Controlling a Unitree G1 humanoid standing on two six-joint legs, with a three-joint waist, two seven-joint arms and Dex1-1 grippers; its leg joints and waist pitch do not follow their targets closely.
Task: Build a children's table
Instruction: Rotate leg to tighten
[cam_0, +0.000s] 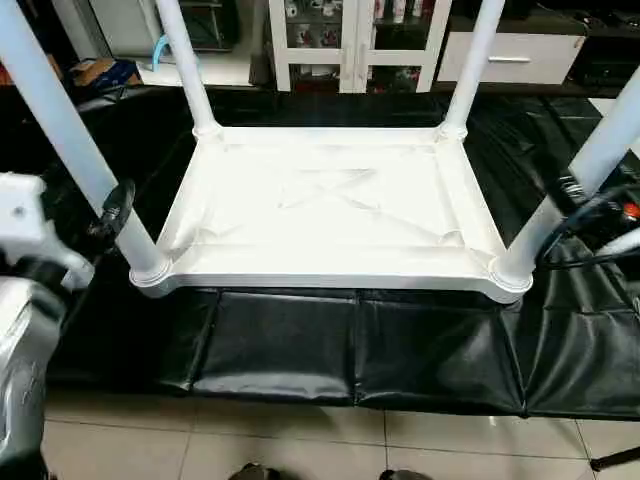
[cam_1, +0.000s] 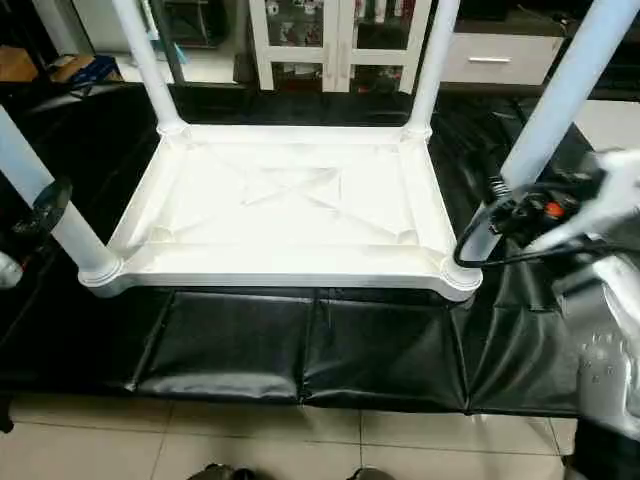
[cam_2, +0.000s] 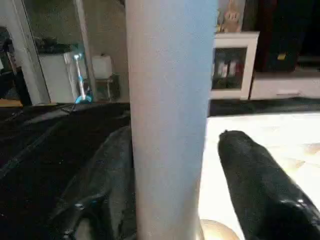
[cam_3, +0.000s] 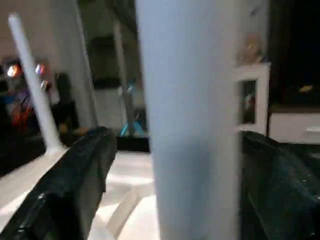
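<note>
Tabletop (cam_0: 330, 210) upside down on the black mat (cam_0: 300, 345), all four legs standing in its corner sockets.

From the head views you see the near-left leg (cam_0: 70, 140) and near-right leg (cam_1: 545, 130) rising past your forearms, the far legs (cam_0: 185, 65) standing toward the white cabinet (cam_0: 355, 40). In your left wrist view the left gripper (cam_2: 170, 190) straddles the near-left leg, black fingers (cam_2: 260, 180) set apart on either side with a sliver of gap, not clamping. In your right wrist view the right gripper (cam_3: 175, 180) stands wide around the near-right leg, fingers (cam_3: 75, 185) clear of the tube on both sides.
</note>
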